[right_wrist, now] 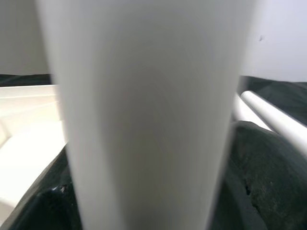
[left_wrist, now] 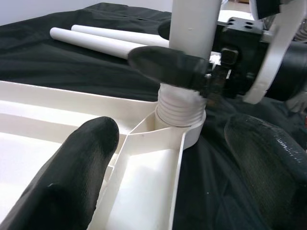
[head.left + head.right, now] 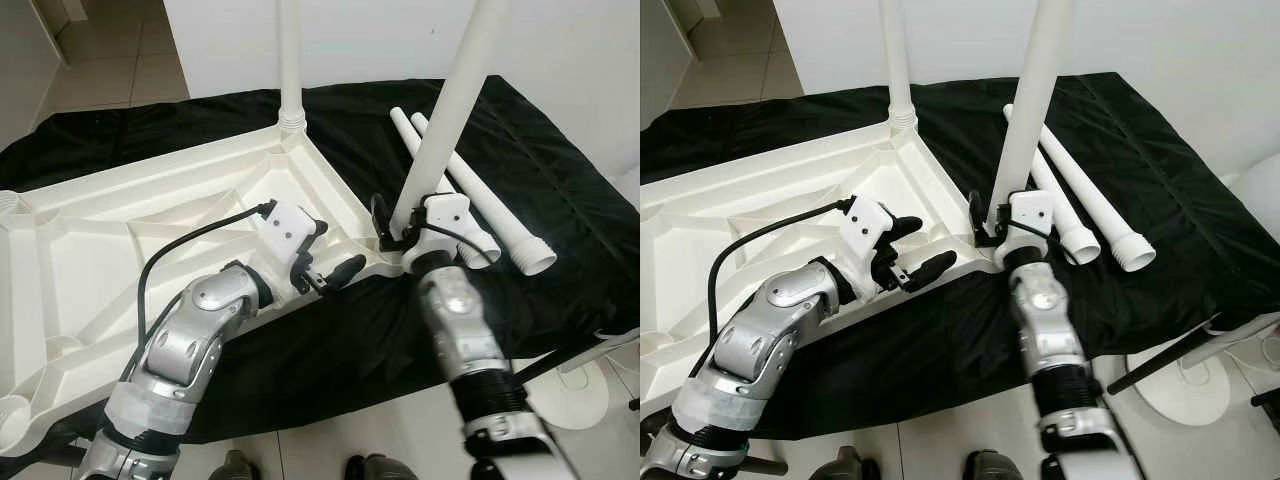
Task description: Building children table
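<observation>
The white tabletop lies upside down on a black cloth. One white leg stands in its far corner socket. A second leg leans a little, its threaded end seated in the near right corner socket. My right gripper is open around this leg just above the threads, and the leg sits between its fingers. My left gripper is open, its fingers straddling the tabletop's rim just left of that corner. Two loose legs lie on the cloth to the right.
A white wall rises right behind the cloth. At the near right, a white round base and a black rod stand on the tiled floor. Tiled floor opens at the far left.
</observation>
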Robot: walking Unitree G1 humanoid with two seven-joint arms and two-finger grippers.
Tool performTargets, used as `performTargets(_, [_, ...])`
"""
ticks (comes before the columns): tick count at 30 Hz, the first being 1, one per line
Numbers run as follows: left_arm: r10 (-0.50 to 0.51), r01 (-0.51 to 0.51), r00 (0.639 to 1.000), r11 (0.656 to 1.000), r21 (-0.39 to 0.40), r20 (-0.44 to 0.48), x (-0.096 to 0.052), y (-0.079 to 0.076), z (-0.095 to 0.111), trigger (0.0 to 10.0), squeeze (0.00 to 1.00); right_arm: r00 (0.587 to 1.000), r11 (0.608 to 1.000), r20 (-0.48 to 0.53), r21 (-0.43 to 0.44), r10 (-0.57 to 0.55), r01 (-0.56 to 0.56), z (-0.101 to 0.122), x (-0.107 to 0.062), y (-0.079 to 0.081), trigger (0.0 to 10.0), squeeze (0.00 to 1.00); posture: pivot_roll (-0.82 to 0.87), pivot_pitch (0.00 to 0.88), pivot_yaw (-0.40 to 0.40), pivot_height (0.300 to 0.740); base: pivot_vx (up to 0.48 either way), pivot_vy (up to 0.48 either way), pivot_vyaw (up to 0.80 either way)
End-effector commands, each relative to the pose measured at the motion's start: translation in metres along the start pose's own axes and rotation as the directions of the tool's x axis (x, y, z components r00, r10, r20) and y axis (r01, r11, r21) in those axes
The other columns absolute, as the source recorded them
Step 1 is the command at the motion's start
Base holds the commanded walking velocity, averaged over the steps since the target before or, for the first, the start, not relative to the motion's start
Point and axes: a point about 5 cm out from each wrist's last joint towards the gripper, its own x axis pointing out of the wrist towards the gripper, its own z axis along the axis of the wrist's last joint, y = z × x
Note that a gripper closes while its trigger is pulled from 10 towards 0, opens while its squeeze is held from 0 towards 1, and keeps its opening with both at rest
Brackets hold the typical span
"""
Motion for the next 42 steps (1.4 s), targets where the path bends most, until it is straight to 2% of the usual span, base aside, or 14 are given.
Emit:
performTargets(1, [0.003,-0.003,1.000,1.000,0.006,-0.021,0.000,-0.004,-0.003,10.0,0.00,0.996,0.997,-0.044,0.004,0.080,-0.080,-0.007,-0.002,0.000,10.0,0.00,-0.06,0.090,0.011,0.740,0.000,0.000,0.00])
performTargets(8, [-0.060,0.060,0.997,0.998,0.012,-0.042,-0.002,-0.013,-0.007,10.0,0.00,0.970,0.974,-0.096,-0.015,0.225,-0.227,-0.013,-0.009,-0.010,10.0,0.00,-0.06,0.090,0.010,0.740,0.000,0.000,0.00])
performTargets(11, [-0.065,0.066,0.997,0.998,0.010,-0.042,-0.002,-0.014,-0.007,10.0,0.00,0.965,0.969,-0.100,-0.018,0.241,-0.244,-0.013,-0.010,-0.010,10.0,0.00,-0.06,0.090,0.010,0.740,0.000,0.000,0.00])
performTargets(13, [-0.071,0.072,0.996,0.997,0.012,-0.046,-0.002,-0.015,-0.006,10.0,0.00,0.944,0.949,-0.109,-0.017,0.311,-0.315,-0.012,-0.011,-0.015,10.0,0.00,-0.06,0.094,0.011,0.740,0.000,0.000,0.00])
performTargets(15, [-0.071,0.072,0.996,0.997,0.012,-0.046,-0.002,-0.015,-0.006,10.0,0.00,0.944,0.949,-0.109,-0.017,0.311,-0.315,-0.012,-0.011,-0.015,10.0,0.00,-0.06,0.094,0.011,0.740,0.000,0.000,0.00])
performTargets(16, [-0.079,0.080,0.996,0.997,0.014,-0.051,-0.002,-0.017,-0.006,10.0,0.00,0.928,0.932,-0.114,-0.027,0.356,-0.361,-0.010,-0.009,-0.019,10.0,0.00,-0.06,0.095,0.011,0.740,0.000,0.000,0.00])
performTargets(24, [-0.147,0.147,0.985,0.989,-0.002,-0.089,-0.004,-0.025,-0.012,10.0,0.00,0.915,0.912,-0.126,-0.102,0.384,-0.397,-0.003,0.001,-0.030,10.0,0.00,-0.07,0.095,0.008,0.740,0.000,0.000,0.00])
performTargets(29, [-0.167,0.168,0.981,0.986,0.002,-0.103,-0.005,-0.029,-0.014,10.0,0.00,0.907,0.905,-0.137,-0.105,0.398,-0.413,-0.002,0.003,-0.034,10.0,0.00,-0.07,0.094,0.007,0.740,0.000,0.000,0.00])
performTargets(30, [-0.168,0.169,0.980,0.986,0.002,-0.104,-0.005,-0.029,-0.014,10.0,0.00,0.905,0.903,-0.140,-0.106,0.401,-0.416,-0.002,0.003,-0.035,9.5,0.00,-0.07,0.094,0.007,0.740,0.000,0.000,0.00])
performTargets(31, [-0.166,0.167,0.981,0.986,0.001,-0.104,-0.005,-0.029,-0.014,10.0,0.00,0.902,0.900,-0.143,-0.105,0.407,-0.423,-0.002,0.003,-0.035,4.2,0.00,-0.07,0.094,0.006,0.740,0.000,0.000,0.00])
performTargets(34, [-0.165,0.166,0.981,0.986,0.001,-0.103,-0.005,-0.029,-0.014,10.0,0.00,0.900,0.898,-0.145,-0.106,0.411,-0.427,-0.002,0.003,-0.036,4.2,0.00,-0.07,0.094,0.006,0.740,0.000,0.000,0.00])
performTargets(35, [-0.165,0.166,0.981,0.986,0.000,-0.103,-0.004,-0.029,-0.014,10.0,0.00,0.897,0.895,-0.150,-0.108,0.415,-0.432,-0.003,0.003,-0.036,0.0,0.00,-0.07,0.094,0.006,0.740,0.000,0.000,0.00])
performTargets(42, [-0.163,0.164,0.981,0.986,0.002,-0.105,-0.004,-0.028,-0.013,10.0,0.00,0.896,0.898,-0.159,-0.087,0.416,-0.432,-0.009,0.003,-0.036,0.0,0.00,-0.07,0.093,0.007,0.740,0.000,0.000,0.00])
